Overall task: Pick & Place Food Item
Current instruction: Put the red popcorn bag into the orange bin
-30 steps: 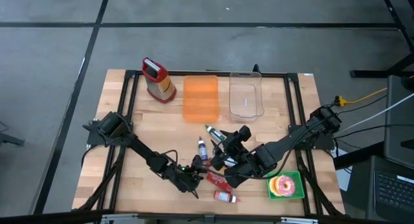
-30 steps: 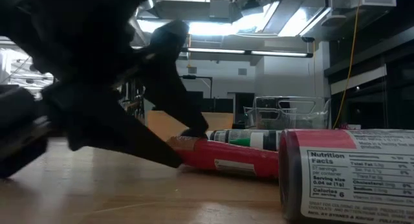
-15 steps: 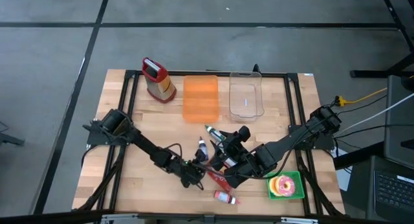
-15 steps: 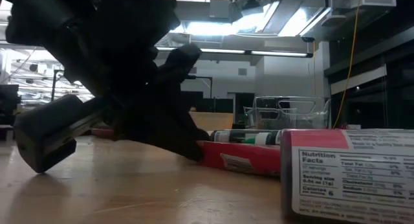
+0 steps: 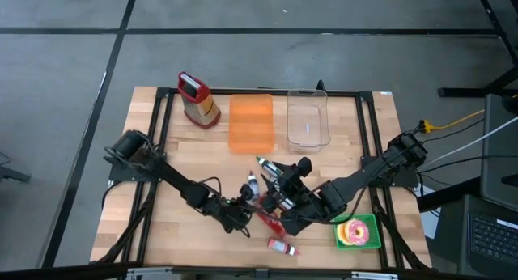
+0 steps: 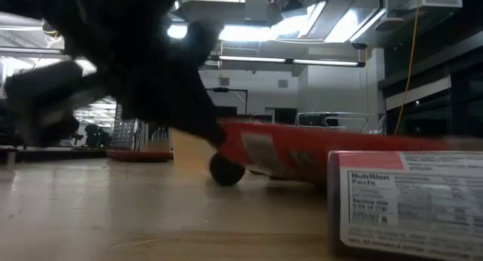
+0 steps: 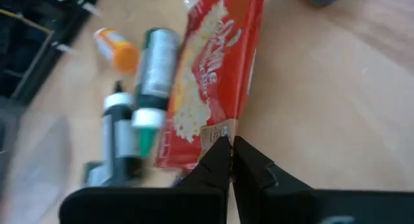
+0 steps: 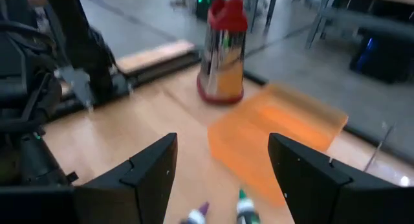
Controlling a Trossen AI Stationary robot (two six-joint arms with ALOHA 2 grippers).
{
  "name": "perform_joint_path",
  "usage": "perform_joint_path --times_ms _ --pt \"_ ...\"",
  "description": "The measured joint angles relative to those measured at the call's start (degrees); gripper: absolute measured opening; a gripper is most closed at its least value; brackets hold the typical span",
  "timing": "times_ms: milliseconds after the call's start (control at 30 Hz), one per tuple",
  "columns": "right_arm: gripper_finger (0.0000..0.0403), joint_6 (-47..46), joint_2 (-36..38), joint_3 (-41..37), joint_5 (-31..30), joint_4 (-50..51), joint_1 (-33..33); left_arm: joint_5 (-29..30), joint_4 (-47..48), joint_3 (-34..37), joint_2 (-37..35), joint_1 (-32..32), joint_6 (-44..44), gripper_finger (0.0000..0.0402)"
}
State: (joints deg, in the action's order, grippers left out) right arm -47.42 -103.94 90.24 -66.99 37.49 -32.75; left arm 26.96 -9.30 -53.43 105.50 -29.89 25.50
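My left gripper point(image 7: 231, 149) is shut on one end of a red snack packet point(image 7: 213, 75) printed with popcorn. In the high view the packet point(image 5: 273, 223) lies near the table's front middle, with my left gripper point(image 5: 245, 213) just to its left. The low view shows the packet point(image 6: 302, 151) raised and slanting. My right gripper point(image 8: 223, 179) hangs open above the bottles behind the packet, touching nothing; the high view shows it point(image 5: 281, 180) there. My left gripper pinches the packet's short sealed end point(image 7: 217, 132) between its two fingertips. The fingers slant down from the table's left and lie along the packet. The held end point(image 6: 234, 136) is off the table; the other end is hidden behind a canister in the low view.
A green-and-white bottle point(image 7: 152, 75), a black-and-white one point(image 7: 116, 133) and an orange-capped one point(image 7: 116, 49) lie beside the packet. A labelled canister point(image 5: 282, 246) lies near the front edge. A donut on a green plate point(image 5: 357, 231), an orange tray point(image 5: 251, 122), a clear container point(image 5: 307, 118) and a grater point(image 5: 198, 98) stand around.
My left gripper has shut on the packet's end and risen, drifting a little toward the far edge. The held end of the packet has come up off the table and the packet now slants.
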Motion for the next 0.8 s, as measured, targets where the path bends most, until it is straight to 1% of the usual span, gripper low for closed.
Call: perform_joint_path --times_ms 133,267,367,467,700,800 --pt "0.0245 9.7 0.0 0.0 -5.3 -8.3 -1.3 2.8 4.5 0.0 -5.4 0.0 0.1 0.0003" --pt "0.0245 16.0 0.0 0.0 -6.8 -12.9 -3.1 5.5 9.4 0.0 -11.2 0.0 -0.1 0.0002" --pt "0.0245 17.0 0.0 0.0 -9.8 -13.7 -4.3 7.9 12.7 -0.1 -15.8 0.2 -0.1 0.0002" --pt "0.0245 17.0 0.0 0.0 -11.4 -14.0 -5.3 10.2 16.9 -0.1 -20.1 0.7 -0.2 0.0002" --pt "0.0245 16.6 0.0 0.0 -13.2 -14.4 -6.5 21.2 30.4 -0.1 -27.9 4.1 -2.2 0.0002" --pt "0.0245 16.6 0.0 0.0 -13.2 -14.4 -6.5 24.1 33.6 -0.1 -30.4 6.5 -3.1 0.0002"
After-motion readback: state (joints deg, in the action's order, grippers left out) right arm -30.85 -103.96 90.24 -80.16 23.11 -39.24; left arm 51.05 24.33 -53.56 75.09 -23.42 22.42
